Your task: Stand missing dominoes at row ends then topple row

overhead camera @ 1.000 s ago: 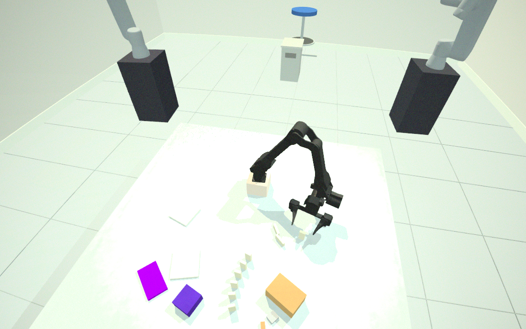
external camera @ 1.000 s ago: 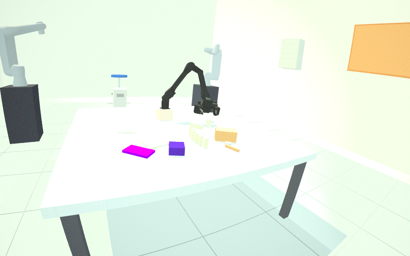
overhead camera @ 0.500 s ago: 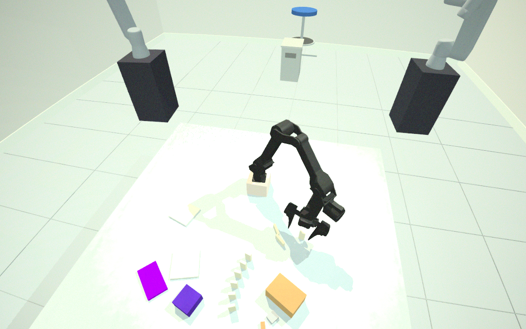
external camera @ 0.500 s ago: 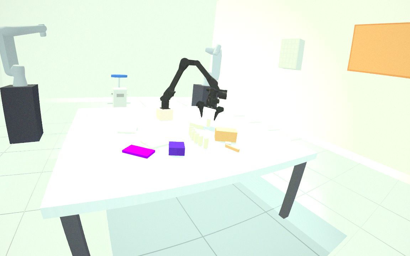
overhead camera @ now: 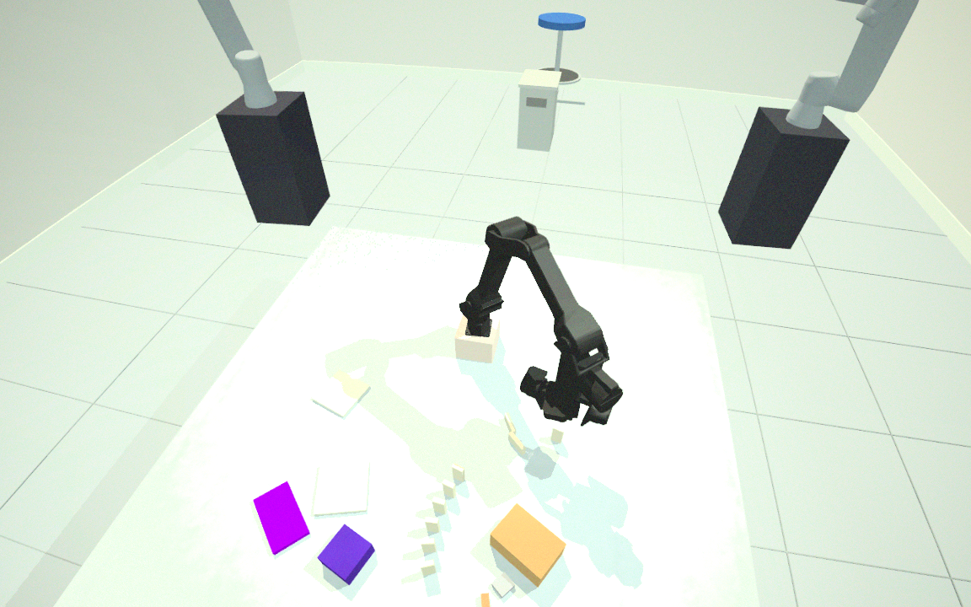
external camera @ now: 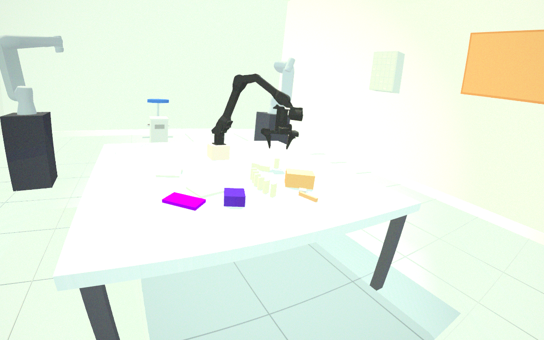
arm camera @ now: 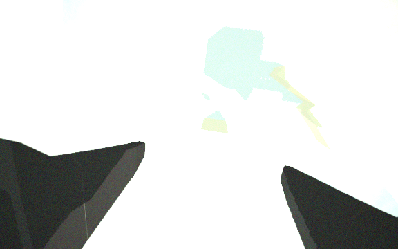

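Observation:
Several pale dominoes stand upright in a slightly curved row, its near end domino (overhead camera: 428, 571) (external camera: 273, 189) toward the front and its far end domino (overhead camera: 458, 474) toward the arm. One lone domino (overhead camera: 557, 436) (external camera: 276, 163) (arm camera: 215, 125) stands upright beyond the row. Two more lie flat between it and the row, nearly end to end: one domino (overhead camera: 509, 424) (arm camera: 294, 88) and another domino (overhead camera: 517, 442) (arm camera: 314, 124); I cannot tell whether they touch. My gripper (overhead camera: 575, 420) (external camera: 278, 148) (arm camera: 212, 160) is wide open and empty, pointing down above the lone domino, clear of it.
An orange box (overhead camera: 527, 541) (external camera: 299, 179) stands right of the row, with a small grey block (overhead camera: 502, 585) and an orange strip (overhead camera: 485, 599) (external camera: 308, 196) near it. A purple box (overhead camera: 346, 553) (external camera: 234, 198), a magenta slab (overhead camera: 281, 518) (external camera: 183, 201) and two white slabs lie left.

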Controlling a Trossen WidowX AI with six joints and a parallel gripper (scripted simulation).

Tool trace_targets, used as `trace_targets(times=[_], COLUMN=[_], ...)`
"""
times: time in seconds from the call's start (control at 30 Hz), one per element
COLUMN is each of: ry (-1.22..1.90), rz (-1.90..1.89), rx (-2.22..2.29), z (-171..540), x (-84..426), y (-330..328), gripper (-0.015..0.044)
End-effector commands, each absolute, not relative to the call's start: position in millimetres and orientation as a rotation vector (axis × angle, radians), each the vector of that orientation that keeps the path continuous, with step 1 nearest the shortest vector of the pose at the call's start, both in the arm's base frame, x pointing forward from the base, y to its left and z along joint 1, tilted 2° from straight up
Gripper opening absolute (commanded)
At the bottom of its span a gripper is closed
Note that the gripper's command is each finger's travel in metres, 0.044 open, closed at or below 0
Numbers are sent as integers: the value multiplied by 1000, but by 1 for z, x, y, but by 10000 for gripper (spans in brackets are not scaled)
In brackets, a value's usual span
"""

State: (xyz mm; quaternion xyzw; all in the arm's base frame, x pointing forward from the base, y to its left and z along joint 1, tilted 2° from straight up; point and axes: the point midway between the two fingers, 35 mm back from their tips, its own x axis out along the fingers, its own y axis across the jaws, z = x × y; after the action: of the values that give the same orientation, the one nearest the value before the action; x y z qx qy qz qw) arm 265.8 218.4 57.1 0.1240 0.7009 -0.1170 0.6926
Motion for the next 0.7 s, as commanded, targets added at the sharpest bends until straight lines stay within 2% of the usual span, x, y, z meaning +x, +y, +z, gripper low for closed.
trace_targets(times=[0.0,0.13,0.67], ry=[1575,1576,1576], rz=[-253,-253,-253], rx=[282,282,282], z=[35,-1,-18], x=[266,264,263], y=[220,219,219], gripper=[440,440,440])
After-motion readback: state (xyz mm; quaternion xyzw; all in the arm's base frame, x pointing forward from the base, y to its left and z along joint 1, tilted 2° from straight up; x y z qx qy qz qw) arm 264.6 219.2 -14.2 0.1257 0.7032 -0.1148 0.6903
